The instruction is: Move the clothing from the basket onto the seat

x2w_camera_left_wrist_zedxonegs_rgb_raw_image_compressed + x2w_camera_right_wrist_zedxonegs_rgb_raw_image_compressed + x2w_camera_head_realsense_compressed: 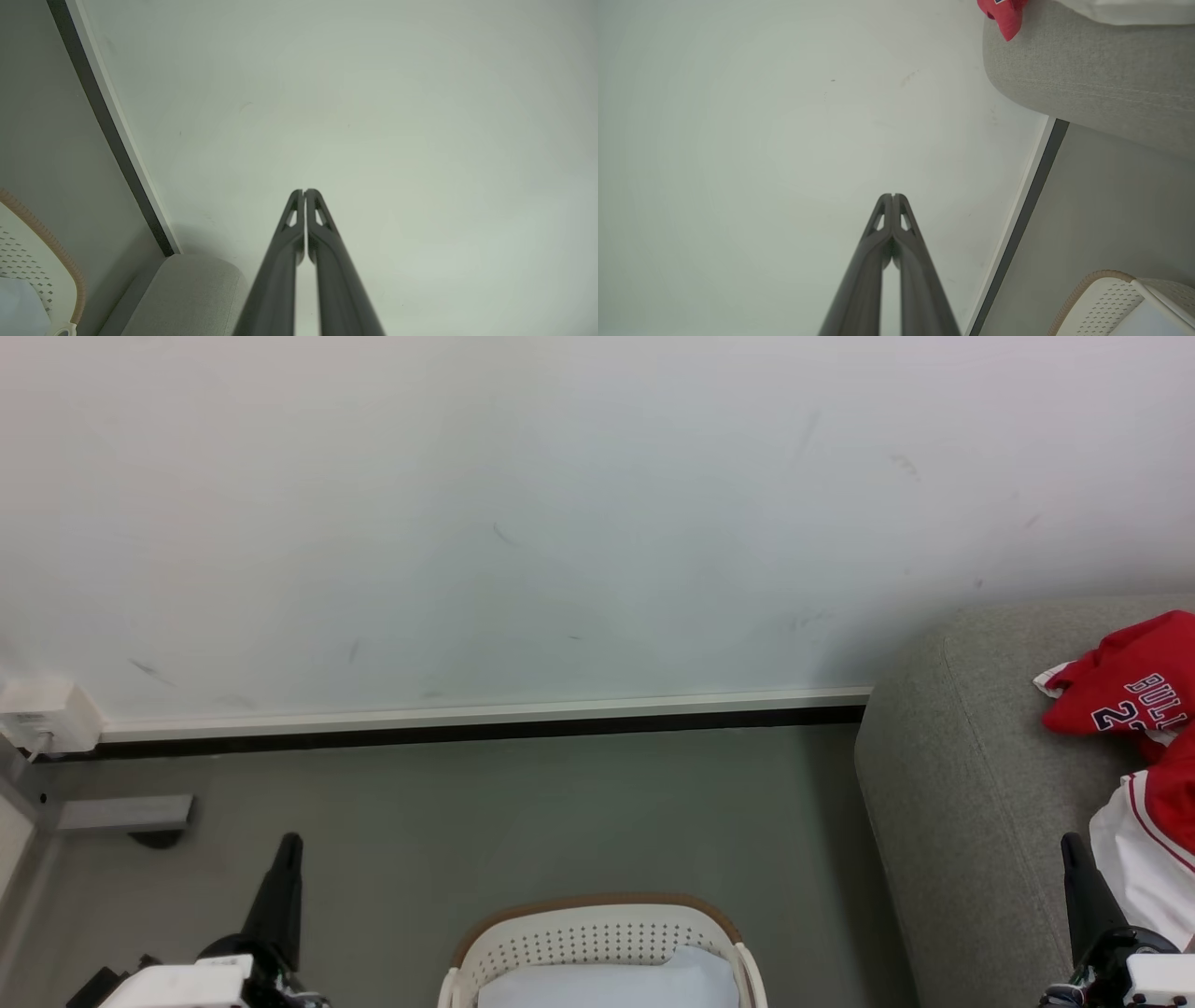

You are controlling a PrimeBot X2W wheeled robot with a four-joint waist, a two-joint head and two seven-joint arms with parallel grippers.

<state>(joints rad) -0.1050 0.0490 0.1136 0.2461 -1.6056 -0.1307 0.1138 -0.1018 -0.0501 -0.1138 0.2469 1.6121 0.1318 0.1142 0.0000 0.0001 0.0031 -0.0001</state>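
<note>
At lower centre of the head view, the basket [597, 903] stands on the grey floor [560, 803]. Its brown rim and perforated cream side are turned toward the wall [560, 523]. A pale surface [607, 980] lies inside it; what this is cannot be told.

At right, the seat [962, 784] presents its rounded padded arm, well apart from the basket. The clothing [1125, 695] rests on the seat. It comprises a red jersey [1120, 709] with white-and-navy lettering toward the wall and, just in front of it, a white garment [1134, 868] with red stripe trim.

The left hand [289, 845] hangs over the floor at lower left, well apart from the basket. Its two dark fingers are pressed together and grip nothing, and in the left wrist view their tips meet against the wall. The right hand [1072, 845] sits at lower right over the seat, just beside the white garment; whether it touches the fabric cannot be told. Its fingers are likewise closed and empty.

A dark skirting strip [467, 730] joins wall and floor, and a small white box [47, 714] sits at the far left.
</note>
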